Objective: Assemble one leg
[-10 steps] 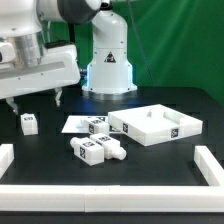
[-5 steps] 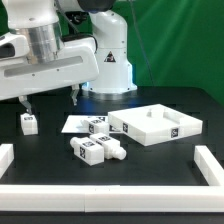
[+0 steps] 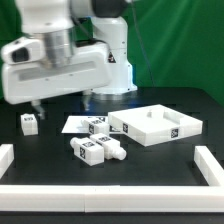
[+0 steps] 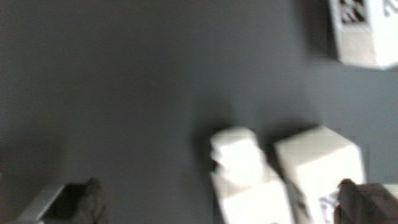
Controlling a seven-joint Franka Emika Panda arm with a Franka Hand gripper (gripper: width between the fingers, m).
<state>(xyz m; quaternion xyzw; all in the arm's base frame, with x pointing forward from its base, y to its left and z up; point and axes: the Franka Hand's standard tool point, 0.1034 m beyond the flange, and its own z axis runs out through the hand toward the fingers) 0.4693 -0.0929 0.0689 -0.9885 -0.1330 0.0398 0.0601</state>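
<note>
Several white tagged legs lie on the black table. One leg [image 3: 29, 123] stands alone at the exterior view's left, a second leg [image 3: 97, 125] lies by the marker board [image 3: 73, 124], and a pair of legs [image 3: 97, 151] lies in front. My gripper [image 3: 60, 101] hangs open and empty well above the table, over the space between the lone leg and the marker board. The wrist view is blurred: my gripper [image 4: 217, 207] has its dark fingers [image 4: 71, 200] wide apart, and two white leg-like blocks [image 4: 240, 160] lie on the table far beneath it.
The large white square tabletop [image 3: 155, 125] sits at the exterior view's right. Low white walls [image 3: 100, 192] border the table at the front and both sides. The robot's base [image 3: 110, 70] stands at the back. A blurred white part [image 4: 365, 30] shows at the wrist view's edge.
My gripper has risen and moved toward the exterior view's right, from above the lone leg at the left toward the marker board. It stays open and empty. No part has moved.
</note>
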